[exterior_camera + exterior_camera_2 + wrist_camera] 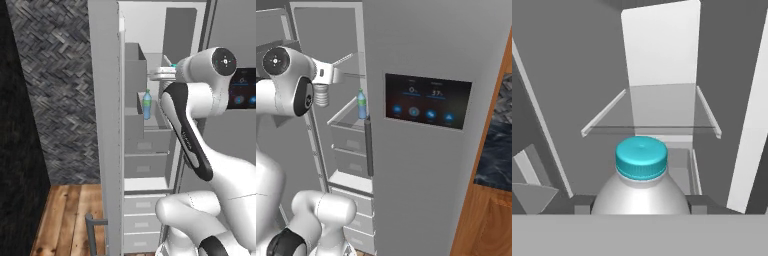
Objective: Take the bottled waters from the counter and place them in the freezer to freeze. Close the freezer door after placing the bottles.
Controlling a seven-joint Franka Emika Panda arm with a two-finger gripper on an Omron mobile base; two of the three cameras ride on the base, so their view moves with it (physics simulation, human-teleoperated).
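clear whitish plastic with a teal-blue cap, the held bottle point(641, 187) sits between the two dark fingertips point(582, 204) of the hand point(641, 206), which is pinched on its shoulders from either side, so the cap points straight along the hand's line of sight into the freezer point(662, 60). gripped high on the body like this, the cap end leads, which looks chosen so the bottle can be slid forward onto a shelf without the fingers fouling the walls. ahead of the hand and a little above the cap lies a glass shelf point(652, 112) with pale rails, and beyond it the white back wall; just past the cap is a grey ledge or bin, probably the landing spot. in the left base view the arm reaches in through the open front, and the second bottle point(147, 104), blue-tinted, already stands upright on a lower shelf, below the hand and near it. that one seems done; the held one is the last to set down. the freezer door point(106, 125) stands swung wide to the hand's left, edge on, leaving room for the arm, and it has yet to be closed. the other door, with its dark touchscreen point(427, 101), is shut to the hand's right.
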